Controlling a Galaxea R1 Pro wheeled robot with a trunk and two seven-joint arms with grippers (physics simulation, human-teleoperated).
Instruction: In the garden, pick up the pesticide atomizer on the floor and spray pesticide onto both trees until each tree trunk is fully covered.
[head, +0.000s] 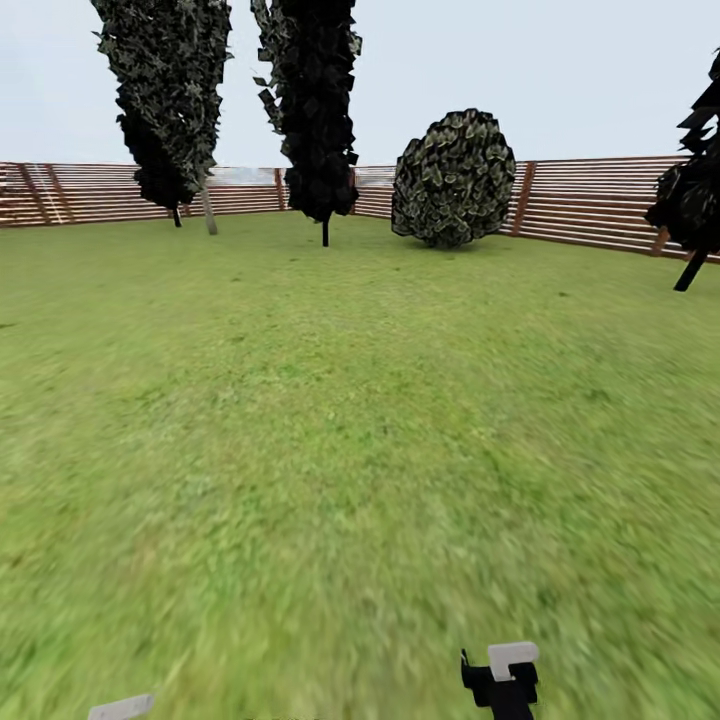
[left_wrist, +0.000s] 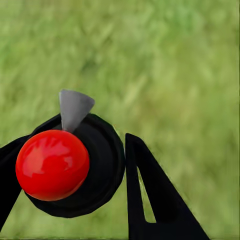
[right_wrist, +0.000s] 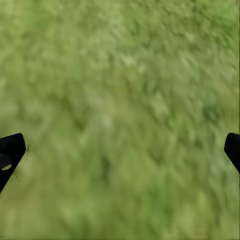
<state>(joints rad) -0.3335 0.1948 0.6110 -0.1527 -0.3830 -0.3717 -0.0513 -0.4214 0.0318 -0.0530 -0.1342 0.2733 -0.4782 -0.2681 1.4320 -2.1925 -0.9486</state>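
The pesticide atomizer (left_wrist: 75, 165) is a black round body with a glossy red ball (left_wrist: 52, 164) and a grey cone nozzle (left_wrist: 74, 107). My left gripper (left_wrist: 70, 152) is shut on it, one black finger (left_wrist: 150, 195) on each side, over grass. My right gripper (right_wrist: 120, 150) is open over bare grass with nothing between its fingers; it also shows low in the head view (head: 505, 685). Two tall dark-leaved trees (head: 165, 90) (head: 315, 110) stand far off by the fence, a thin pale trunk (head: 208, 212) under the left one. Pesticide is out of view.
The garden lawn (head: 360, 430) stretches flat ahead to a brown slatted fence (head: 590, 200). A round dark bush (head: 453, 178) stands at the back right of centre. Another dark leaning tree (head: 695, 190) sits at the right edge.
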